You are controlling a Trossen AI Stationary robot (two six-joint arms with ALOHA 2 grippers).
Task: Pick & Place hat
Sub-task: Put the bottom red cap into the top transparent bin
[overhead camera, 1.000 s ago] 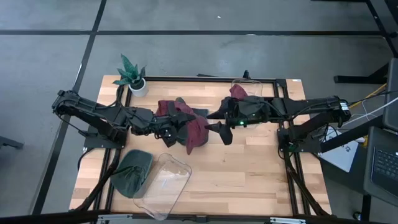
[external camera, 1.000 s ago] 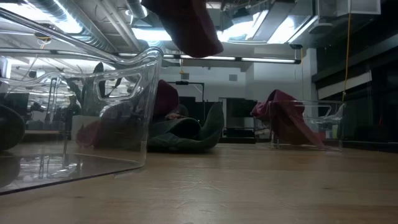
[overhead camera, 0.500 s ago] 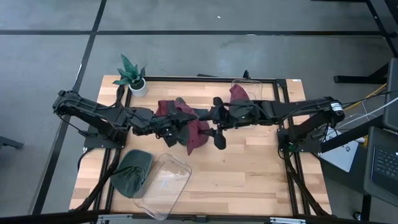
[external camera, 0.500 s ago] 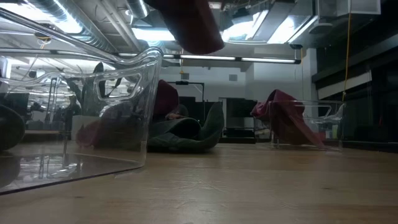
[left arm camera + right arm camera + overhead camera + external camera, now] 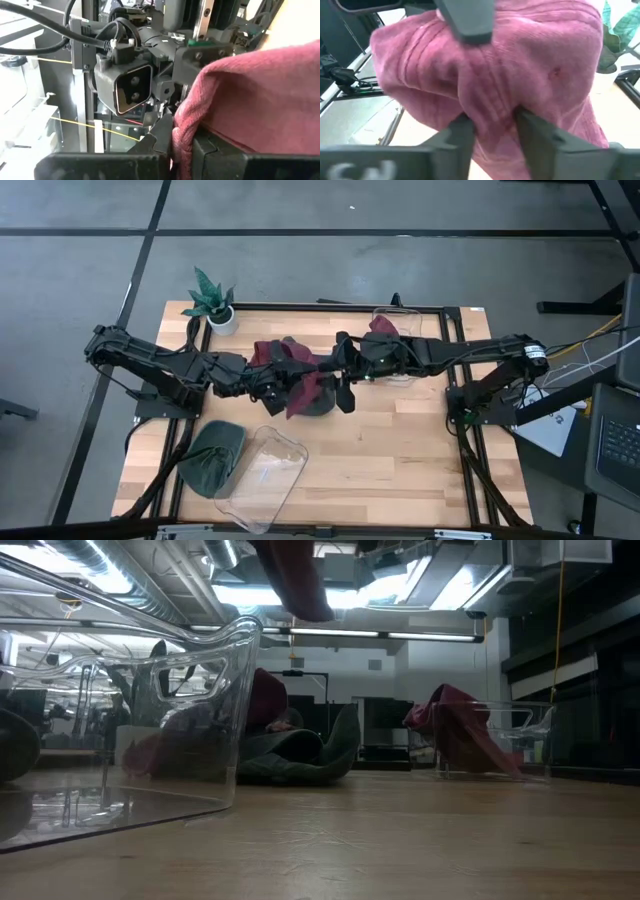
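Both grippers pinch red hat (image 5: 300, 385); no writing legible.

The table (image 5: 400, 450) is seen from straight overhead and level from its surface; a maroon hat (image 5: 305, 385) is shared closely by both wrist views.

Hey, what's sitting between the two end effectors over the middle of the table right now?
The red hat, lifted off the wood. In the high view the left end effector holds one side and the right end effector closes on the other; both wrist views show its cloth between their fingers.
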